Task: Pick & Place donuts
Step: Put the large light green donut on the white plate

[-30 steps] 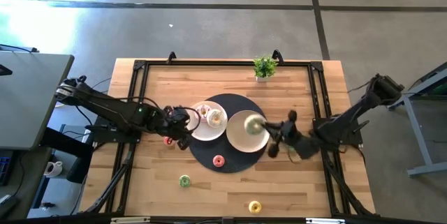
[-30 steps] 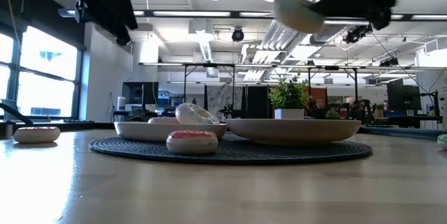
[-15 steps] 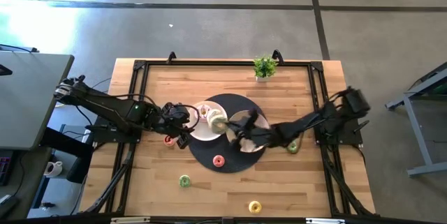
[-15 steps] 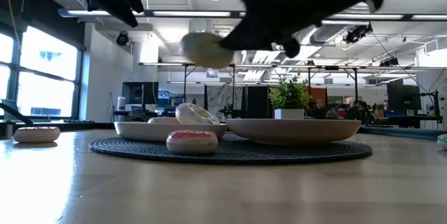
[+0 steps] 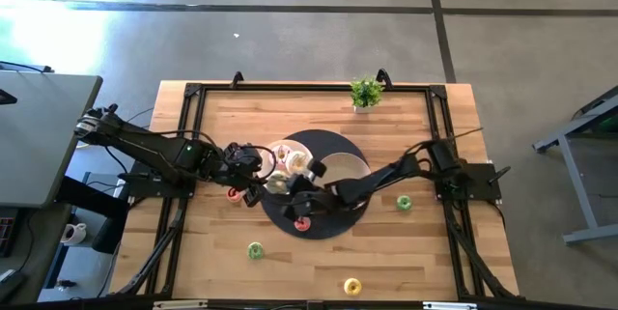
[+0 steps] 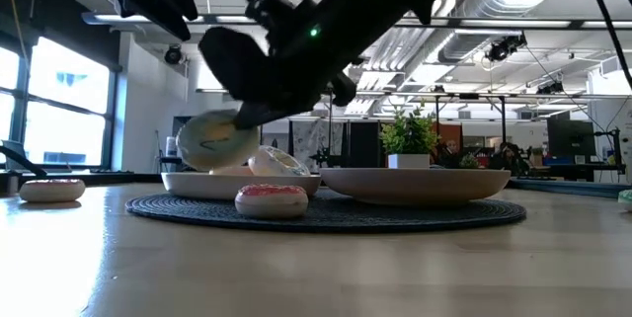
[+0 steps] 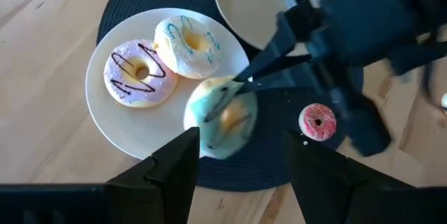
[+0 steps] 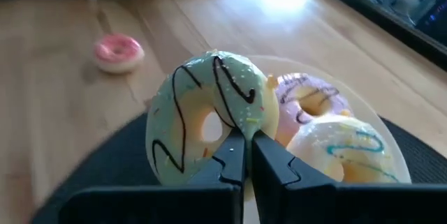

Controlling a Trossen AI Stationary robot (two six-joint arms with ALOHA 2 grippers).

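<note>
**Right claw carries a pale green donut over the left plate**

On the wooden bench (image 5: 319, 271), going from left to right: the left claw (image 5: 253, 167) hovers at the left edge of the round white plate (image 7: 126, 130), its two dark fingers (image 7: 164, 175) spread wide and holding nothing. Just in front of it a small pink-iced ring donut (image 5: 233, 194) lies on the bare wood.

The white plate sits on a round black woven mat (image 5: 323, 221) and holds a lilac-iced donut with chocolate drizzle (image 7: 133, 76) and a cream-white donut with blue drizzle (image 7: 187, 45), side by side and touching.

The right claw (image 8: 246, 155) reaches across from the right side, its fingers pinched shut on the rim of a pale green donut with dark drizzle (image 8: 209, 116). That donut hangs on edge just above the near side of the white plate, clear of the two already there.

On the mat's front part lies a small pink donut with sprinkles (image 7: 318, 121). Right of the white plate stands a cream bowl-like plate (image 6: 415, 184). Further out on the wood are a green donut (image 5: 255, 249), a yellow donut (image 5: 352, 286) and another green donut (image 5: 404, 202). A small potted plant (image 5: 366, 93) stands at the far edge.
</note>
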